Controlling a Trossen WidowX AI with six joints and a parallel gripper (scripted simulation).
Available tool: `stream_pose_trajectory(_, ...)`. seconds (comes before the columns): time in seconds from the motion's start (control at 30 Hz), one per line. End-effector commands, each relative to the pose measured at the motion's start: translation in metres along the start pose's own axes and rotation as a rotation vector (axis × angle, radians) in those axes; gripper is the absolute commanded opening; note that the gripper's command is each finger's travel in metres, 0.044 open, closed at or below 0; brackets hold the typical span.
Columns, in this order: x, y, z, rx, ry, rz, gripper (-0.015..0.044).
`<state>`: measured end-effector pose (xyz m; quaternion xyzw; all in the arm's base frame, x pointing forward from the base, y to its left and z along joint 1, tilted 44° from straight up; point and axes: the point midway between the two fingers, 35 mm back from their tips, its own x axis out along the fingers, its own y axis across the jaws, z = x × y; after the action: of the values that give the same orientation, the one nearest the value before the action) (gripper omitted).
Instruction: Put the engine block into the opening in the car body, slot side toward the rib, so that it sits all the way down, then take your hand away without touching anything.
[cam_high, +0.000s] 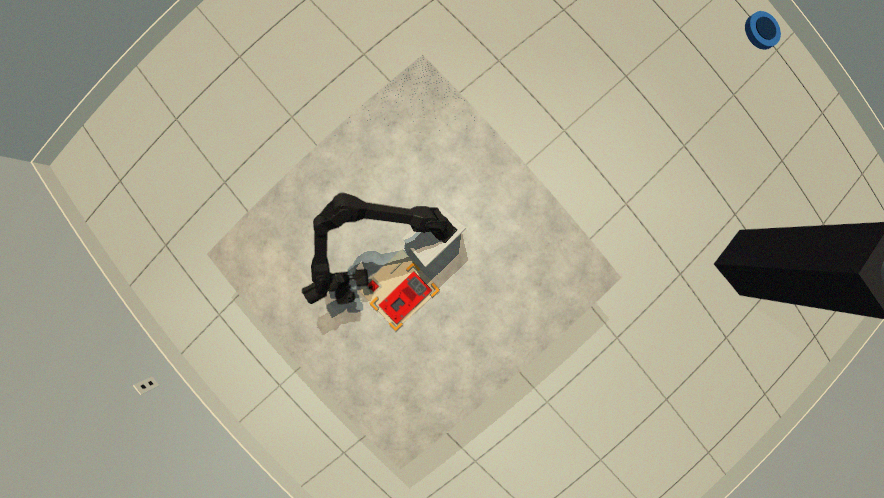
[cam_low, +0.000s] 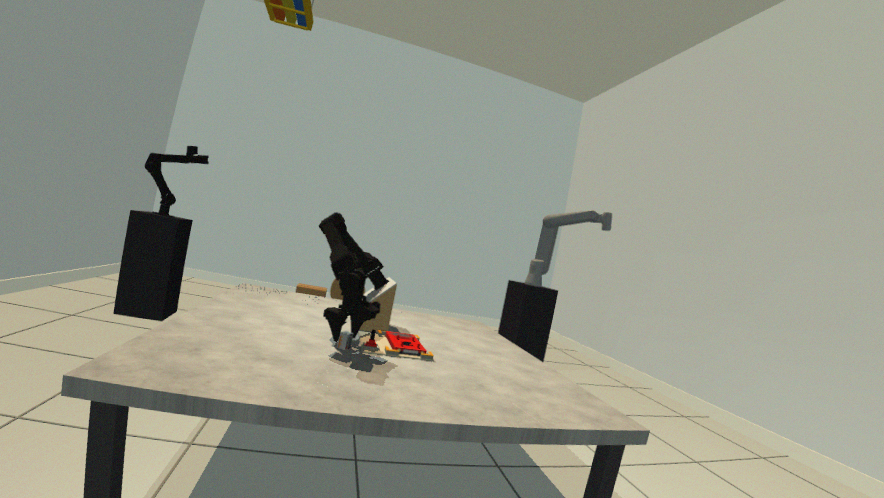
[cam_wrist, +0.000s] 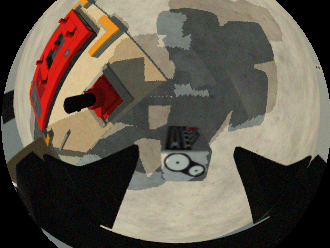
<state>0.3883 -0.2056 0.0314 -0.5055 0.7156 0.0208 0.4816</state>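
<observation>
The engine block (cam_low: 343, 342) (cam_wrist: 185, 165) is a small grey block with two pale round pulleys on one side and a dark ribbed top. It stands on the table beside the board. My gripper (cam_low: 345, 337) (cam_wrist: 189, 152) is open, pointing down over the block, with one finger on each side and nothing held. In the wrist view there is a gap between the block and each finger. The red car body (cam_high: 389, 311) (cam_low: 417, 347) (cam_wrist: 79, 31) lies flat between orange corner brackets, with dark openings in its top. The block is hidden under the arm in the top view.
A red piece with a black knob (cam_low: 371, 343) (cam_wrist: 107, 98) stands between the block and the car body, on the pale board (cam_wrist: 75, 134). The arm's angular stand (cam_high: 444, 262) (cam_low: 384, 312) rises behind the car body. The table (cam_high: 494, 309) (cam_low: 278, 377) extends around them.
</observation>
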Motion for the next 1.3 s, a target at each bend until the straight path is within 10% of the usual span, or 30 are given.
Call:
stream_pose_trajectory(0.0, 0.011, 0.004, 0.000, -0.009, 0.002, 0.013, 0.0440)
stream_pose_trajectory(0.2, 0.017, 0.005, -0.001, -0.010, 0.003, 0.013, 0.0440)
stream_pose_trajectory(0.57, 0.017, 0.005, -0.001, -0.010, 0.003, 0.013, 0.0151)
stream_pose_trajectory(0.93, 0.012, 0.004, 0.000, -0.009, 0.002, 0.013, 0.0000)
stream_pose_trajectory(1.27, -0.019, 0.002, 0.005, -0.009, -0.003, 0.017, 0.0000)
